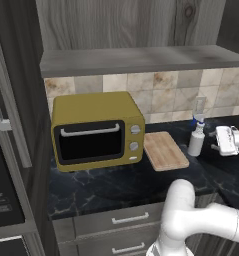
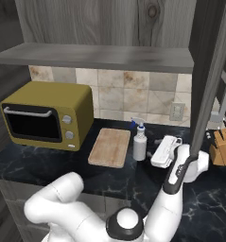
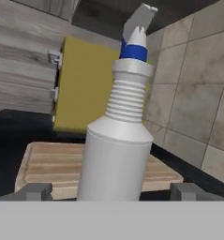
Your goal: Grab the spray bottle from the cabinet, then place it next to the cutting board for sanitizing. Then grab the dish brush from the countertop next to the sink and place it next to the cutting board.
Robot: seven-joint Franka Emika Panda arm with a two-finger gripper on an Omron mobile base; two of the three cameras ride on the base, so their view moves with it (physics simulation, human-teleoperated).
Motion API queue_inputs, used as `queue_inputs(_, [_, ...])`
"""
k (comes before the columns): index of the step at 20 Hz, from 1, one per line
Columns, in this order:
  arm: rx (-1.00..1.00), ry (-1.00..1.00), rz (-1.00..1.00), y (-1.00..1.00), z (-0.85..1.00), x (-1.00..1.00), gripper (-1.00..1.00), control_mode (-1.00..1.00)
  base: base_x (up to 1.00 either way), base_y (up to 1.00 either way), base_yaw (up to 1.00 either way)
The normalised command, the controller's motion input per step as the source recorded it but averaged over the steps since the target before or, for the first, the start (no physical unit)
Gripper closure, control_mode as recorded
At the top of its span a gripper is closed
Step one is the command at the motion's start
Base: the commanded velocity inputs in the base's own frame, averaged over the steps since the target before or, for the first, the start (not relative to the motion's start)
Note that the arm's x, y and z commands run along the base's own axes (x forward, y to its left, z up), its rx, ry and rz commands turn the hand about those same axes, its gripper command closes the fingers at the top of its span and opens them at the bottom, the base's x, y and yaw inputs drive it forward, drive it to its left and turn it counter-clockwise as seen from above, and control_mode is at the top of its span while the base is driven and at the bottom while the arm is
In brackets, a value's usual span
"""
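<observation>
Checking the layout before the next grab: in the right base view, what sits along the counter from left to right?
Yellow toaster oven → cutting board → spray bottle → open gripper → wooden knife block.

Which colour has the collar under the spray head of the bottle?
Blue. The spray bottle has a blue collar below its pale grey nozzle; the hand view shows it best.

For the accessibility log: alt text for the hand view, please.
A white spray bottle with a blue collar stands upright between the open claw tips, in front of a wooden cutting board on the black countertop; a yellow toaster oven sits behind.
</observation>
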Motion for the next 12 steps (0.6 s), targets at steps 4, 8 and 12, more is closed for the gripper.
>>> queue_inputs(4, [0.0,0.04,-0.1,0.18,0.56,-0.79,-1.0,-1.0,0.0,0.0,0.0])
queue_inputs(8, [-0.02,0.41,-0.09,0.23,0.9,-0.79,-1.0,-1.0,0.0,0.0,0.0])
queue_inputs(12, [-0.12,0.55,-0.24,0.3,0.68,-0.47,-1.0,-1.0,0.0,0.0,0.0])
